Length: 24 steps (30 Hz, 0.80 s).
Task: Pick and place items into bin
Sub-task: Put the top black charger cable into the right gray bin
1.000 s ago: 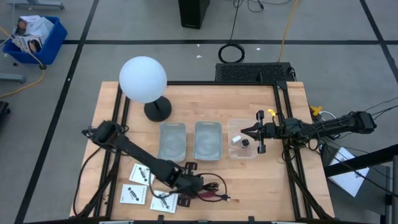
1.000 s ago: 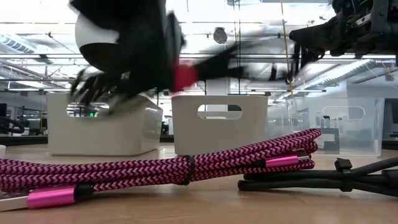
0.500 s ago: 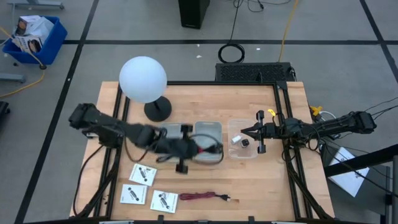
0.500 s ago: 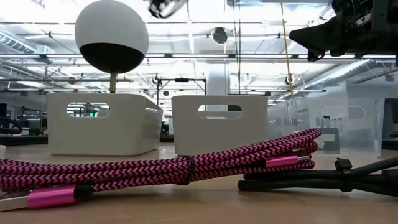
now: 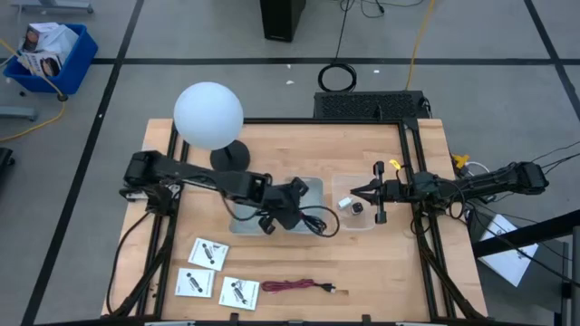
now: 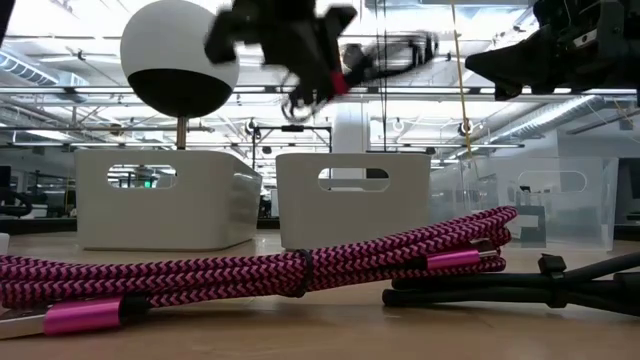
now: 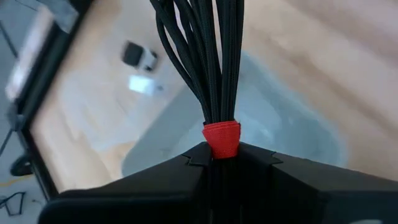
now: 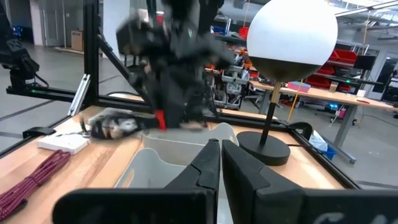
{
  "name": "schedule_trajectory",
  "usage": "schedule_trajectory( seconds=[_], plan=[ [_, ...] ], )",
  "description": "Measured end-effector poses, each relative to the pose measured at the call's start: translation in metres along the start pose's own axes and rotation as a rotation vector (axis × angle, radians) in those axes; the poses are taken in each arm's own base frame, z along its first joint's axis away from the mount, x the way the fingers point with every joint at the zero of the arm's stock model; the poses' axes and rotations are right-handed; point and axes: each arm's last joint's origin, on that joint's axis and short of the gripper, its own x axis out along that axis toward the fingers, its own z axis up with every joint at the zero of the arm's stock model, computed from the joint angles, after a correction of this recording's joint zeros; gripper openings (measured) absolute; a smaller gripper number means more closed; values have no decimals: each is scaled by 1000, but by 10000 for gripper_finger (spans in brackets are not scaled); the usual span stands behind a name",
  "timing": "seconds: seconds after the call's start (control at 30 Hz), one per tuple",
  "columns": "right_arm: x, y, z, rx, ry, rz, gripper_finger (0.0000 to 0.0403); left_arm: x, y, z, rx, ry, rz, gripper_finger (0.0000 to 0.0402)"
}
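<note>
left gripper (image 5: pixel 283 210) clamping black cable bundle (image 5: pixel 313 220), no legible writing

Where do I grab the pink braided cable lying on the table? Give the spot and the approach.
Grip the pink braided cable at its black band, mid-bundle, where the strands are cinched. Come straight down, fingers across its length, since it lies flat on the table.

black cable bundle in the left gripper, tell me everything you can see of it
The black cable bundle is a coil of thin black cord strands cinched by a red band. The left gripper is shut on it at the band, holding it in the air over the middle bin. Loose loops hang toward the clear bin. Nothing else touches it.
</note>
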Motion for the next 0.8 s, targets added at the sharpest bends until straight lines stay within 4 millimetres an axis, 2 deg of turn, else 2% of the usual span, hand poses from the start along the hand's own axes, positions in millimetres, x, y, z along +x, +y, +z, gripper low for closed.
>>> schedule_trajectory(
  seconds=[0.1, 0.3, 0.5, 0.67, 0.8],
  plan=[
    [0, 0, 0, -1, 0, 0, 11, 22, 1, -11, 82, 73, -23, 49],
    [0, 0, 0, -15, 0, 0, 9, 48, -1, -20, 206, 145, -50, 45],
    [0, 0, 0, -28, 0, -1, 6, 52, -1, -20, 247, 157, -37, 45],
    [0, 0, 0, -33, 0, -1, 8, 53, 1, -19, 231, 104, -45, 45],
    [0, 0, 0, -33, 0, -1, 7, 60, -1, -21, 217, 127, -54, 45]
  ],
)
